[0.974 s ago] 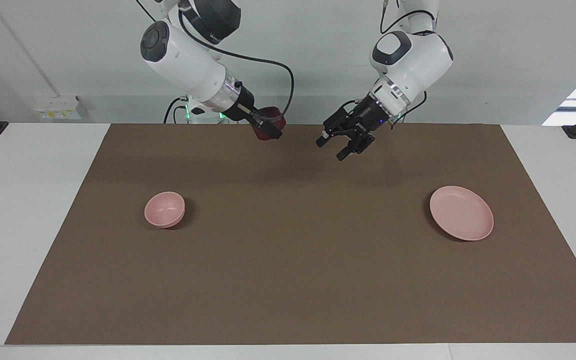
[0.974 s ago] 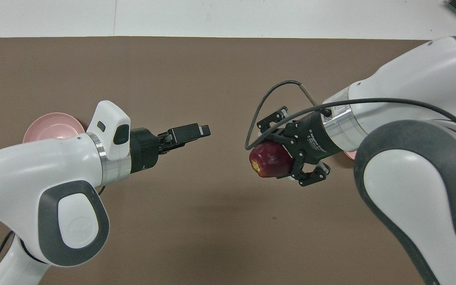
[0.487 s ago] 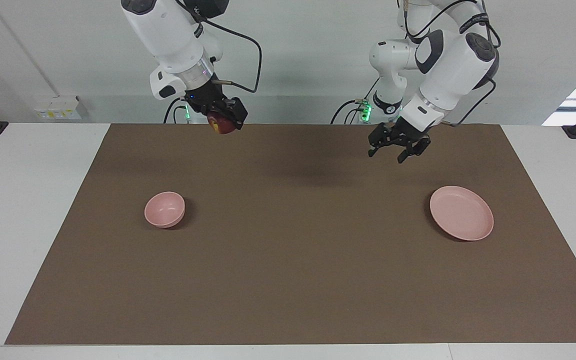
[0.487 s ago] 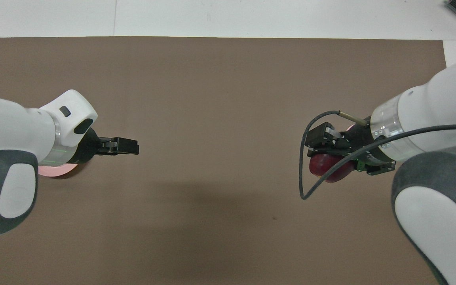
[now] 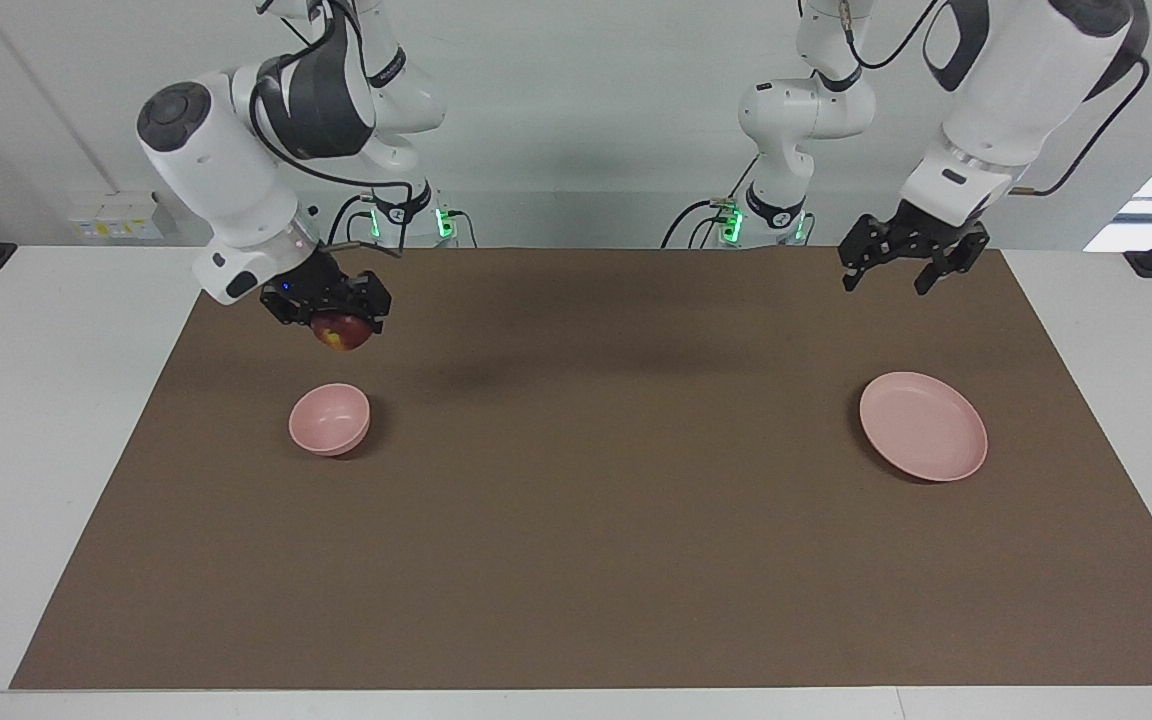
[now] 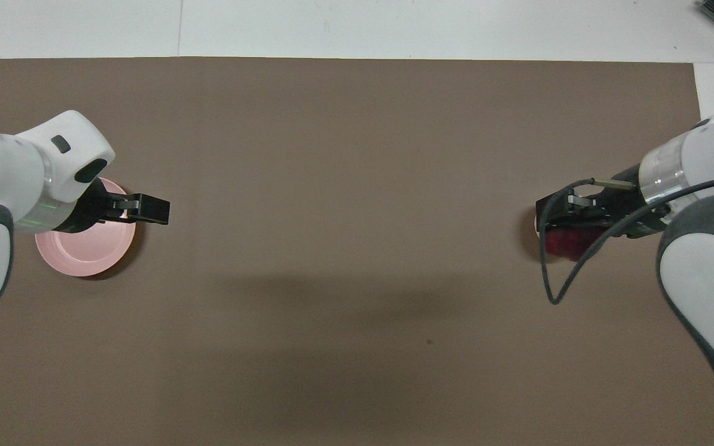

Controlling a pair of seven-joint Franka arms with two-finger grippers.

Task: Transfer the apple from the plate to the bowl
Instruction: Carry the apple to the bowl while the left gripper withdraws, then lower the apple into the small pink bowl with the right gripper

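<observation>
Facing view shows the right gripper (image 5: 340,322) raised in the air over the brown mat (image 5: 596,560), its fingers clenched around the apple (image 5: 341,331), whose yellowish patch faces down and toward the camera. The apple hangs above the mat at the right arm's end of the counter (image 5: 46,420), close to the bowl (image 5: 329,419) but clear of it, with a gap of air between fruit and rim. The bowl sits upright on the mat with nothing in it. In the overhead view the same gripper (image 6: 564,226) and the dark red apple (image 6: 566,243) cover nearly all of the bowl, of which only a thin pink sliver can be made out. The left gripper (image 5: 898,272) is held up over the mat near the plate (image 5: 923,426), its fingers released and spread with nothing between them; from overhead it (image 6: 149,209) lies across the plate's (image 6: 84,255) edge. The plate rests flat and bare on the mat at the left arm's end.
</observation>
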